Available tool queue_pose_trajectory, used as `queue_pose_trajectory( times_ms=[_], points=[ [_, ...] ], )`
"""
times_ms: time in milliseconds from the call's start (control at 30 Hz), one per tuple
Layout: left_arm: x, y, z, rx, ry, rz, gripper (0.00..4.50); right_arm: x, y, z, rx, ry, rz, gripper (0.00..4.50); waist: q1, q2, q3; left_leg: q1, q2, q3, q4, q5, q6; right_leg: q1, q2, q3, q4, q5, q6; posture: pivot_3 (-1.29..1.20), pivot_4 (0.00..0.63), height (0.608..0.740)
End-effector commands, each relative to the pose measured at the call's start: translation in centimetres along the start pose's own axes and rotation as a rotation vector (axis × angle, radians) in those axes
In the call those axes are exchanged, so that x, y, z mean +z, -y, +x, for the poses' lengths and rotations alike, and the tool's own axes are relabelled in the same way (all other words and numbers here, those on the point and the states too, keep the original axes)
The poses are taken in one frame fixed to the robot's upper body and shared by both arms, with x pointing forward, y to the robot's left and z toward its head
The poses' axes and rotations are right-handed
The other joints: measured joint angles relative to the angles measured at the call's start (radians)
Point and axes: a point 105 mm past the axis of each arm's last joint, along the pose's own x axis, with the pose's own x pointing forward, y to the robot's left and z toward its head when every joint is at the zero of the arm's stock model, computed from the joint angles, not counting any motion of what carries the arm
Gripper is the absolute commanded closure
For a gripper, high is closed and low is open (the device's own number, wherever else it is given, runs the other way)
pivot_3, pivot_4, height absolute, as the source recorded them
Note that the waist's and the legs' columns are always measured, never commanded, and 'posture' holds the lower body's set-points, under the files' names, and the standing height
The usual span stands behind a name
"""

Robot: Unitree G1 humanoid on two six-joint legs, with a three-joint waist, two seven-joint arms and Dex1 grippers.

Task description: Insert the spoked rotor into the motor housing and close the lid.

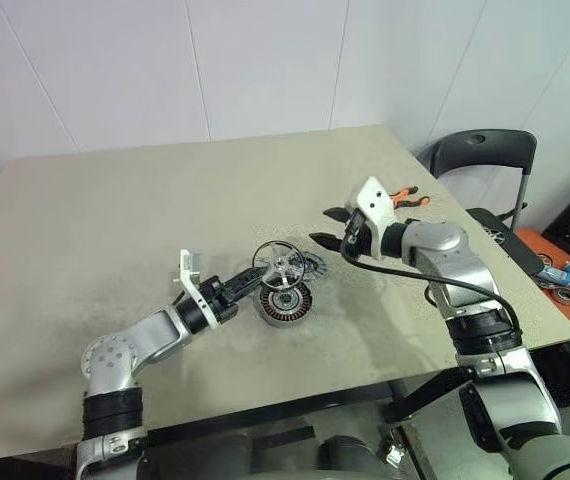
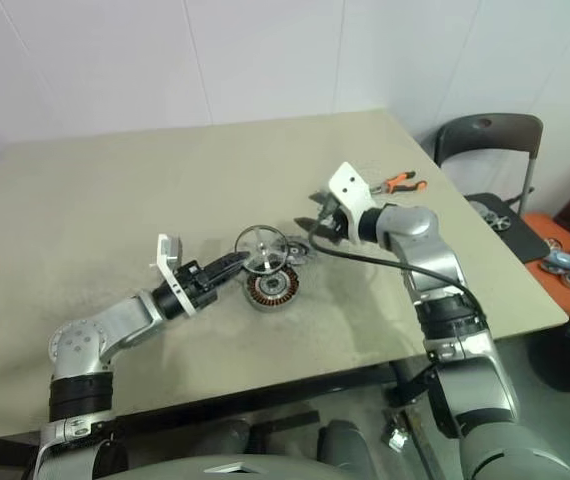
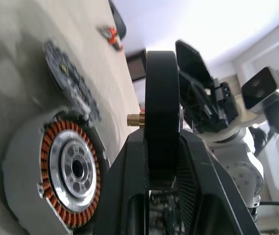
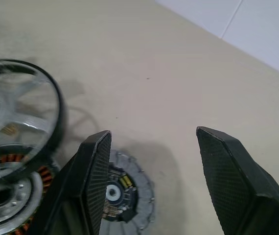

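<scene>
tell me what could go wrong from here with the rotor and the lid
The left gripper pinches the spoked rotor by its rim only, roughly flat above the motor housing; it may slip or go in tilted and jam on the copper windings. The lid lies right beside the housing, so the open right gripper reaching for it could knock the rotor.

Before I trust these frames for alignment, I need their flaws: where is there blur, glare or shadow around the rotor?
Left wrist view: the spoked rotor is a dark edge-on silhouette against bright wall glare, the near left gripper soft. Right wrist view: its spokes are pale and smeared, the right gripper sharp. Left eye view: soft shadow beside the motor housing on the table.
</scene>
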Motion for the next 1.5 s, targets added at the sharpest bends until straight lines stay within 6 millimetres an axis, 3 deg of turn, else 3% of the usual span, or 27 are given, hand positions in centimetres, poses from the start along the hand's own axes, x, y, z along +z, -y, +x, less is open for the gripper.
queue_pose_trajectory(
  times_ms=[33, 267, 633, 1133, 1500],
  points=[
    [-0.4, 0.8, 0.7, -0.047, -0.041, 0.013, 3.94, 1.2, -0.2, -0.4, -0.009, 0.030, -0.043, 1.58, 0.000, 0.000, 0.000, 0.000, 0.000, 0.000, 0.000, 0.000, 0.000, 0.000, 0.000, 0.000, 0.000, 0.000, 0.000, 0.00, 0.000, 0.740],
    [-1.3, 0.5, 0.8, -0.040, -0.056, -0.004, 3.94, 0.8, 0.2, -1.0, -0.037, 0.013, -0.039, 1.58, 0.000, 0.000, 0.000, 0.000, 0.000, 0.000, 0.000, 0.000, 0.000, 0.000, 0.000, 0.000, 0.000, 0.000, 0.000, 0.00, 0.000, 0.740],
    [-0.5, -2.7, 0.1, 0.069, -0.011, -0.004, 3.94, 0.5, 0.0, -0.4, -0.040, 0.001, -0.052, 1.58, 0.000, 0.000, 0.000, 0.000, 0.000, 0.000, 0.000, 0.000, 0.000, 0.000, 0.000, 0.000, 0.000, 0.000, 0.000, 0.00, 0.000, 0.740],
    [-1.4, -2.1, -0.4, 0.037, -0.034, -0.005, 3.94, -0.1, -0.4, -0.3, -0.030, -0.022, -0.101, 1.58, -0.001, 0.000, 0.000, 0.000, 0.000, 0.000, 0.000, 0.000, 0.000, 0.000, 0.000, 0.000, 0.000, 0.000, 0.000, 0.00, 0.000, 0.740],
    [-0.8, -1.4, -0.3, -0.002, 0.010, -0.051, 3.94, -0.6, -0.8, -0.2, -0.016, -0.034, -0.116, 1.58, 0.000, 0.000, 0.000, 0.001, 0.000, 0.000, 0.001, 0.000, 0.000, 0.001, 0.000, 0.000, 0.001, 0.000, 0.000, 0.00, 0.000, 0.740]
  ],
)
